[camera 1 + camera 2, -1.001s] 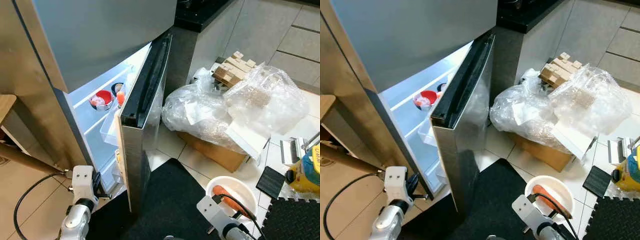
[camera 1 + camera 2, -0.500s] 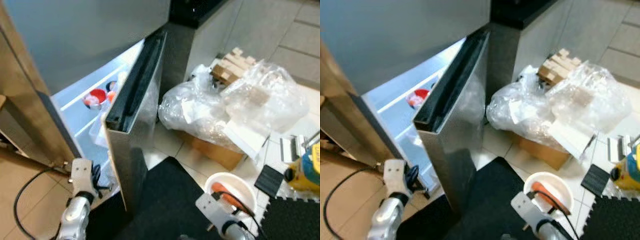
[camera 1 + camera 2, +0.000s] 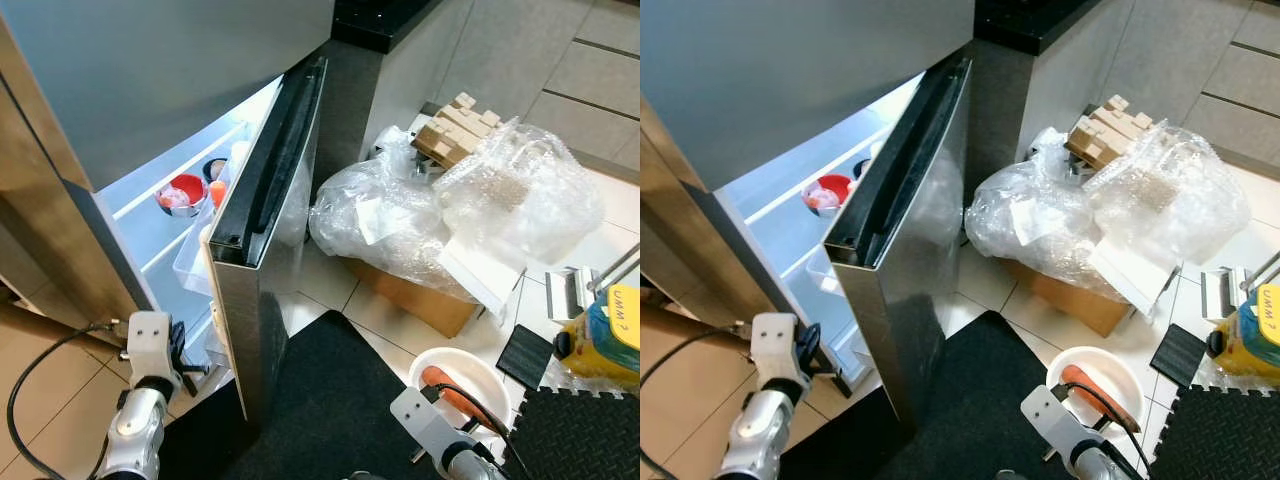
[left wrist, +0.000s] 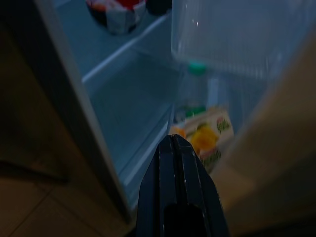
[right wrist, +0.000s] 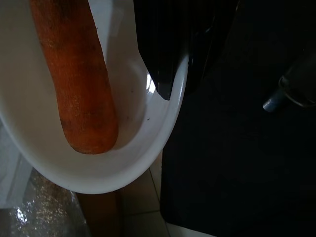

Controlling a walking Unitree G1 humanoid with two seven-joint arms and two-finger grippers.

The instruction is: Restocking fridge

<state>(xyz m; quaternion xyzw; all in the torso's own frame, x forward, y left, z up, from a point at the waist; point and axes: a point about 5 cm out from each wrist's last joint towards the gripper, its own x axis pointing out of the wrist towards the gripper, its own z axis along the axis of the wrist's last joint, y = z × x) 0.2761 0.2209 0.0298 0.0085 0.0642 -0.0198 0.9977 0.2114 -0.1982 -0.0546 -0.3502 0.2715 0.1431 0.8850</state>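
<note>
The fridge (image 3: 150, 90) stands with its lower door (image 3: 262, 260) ajar, and inside a red bowl (image 3: 184, 193) sits on a lit shelf while a juice carton (image 4: 206, 136) and a green-capped bottle (image 4: 193, 94) stand lower down. The left gripper (image 4: 173, 143), fingers pressed together and holding nothing, hangs low by the open gap of the fridge. The right gripper (image 5: 170, 79) pinches the rim of a white bowl (image 5: 98, 173), one finger inside and one outside, and a carrot (image 5: 79, 84) lies in that bowl beside the black mat (image 3: 330, 400).

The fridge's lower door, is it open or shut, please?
Open: the lower door swings outward, with lit shelves and a red bowl visible inside.
</note>
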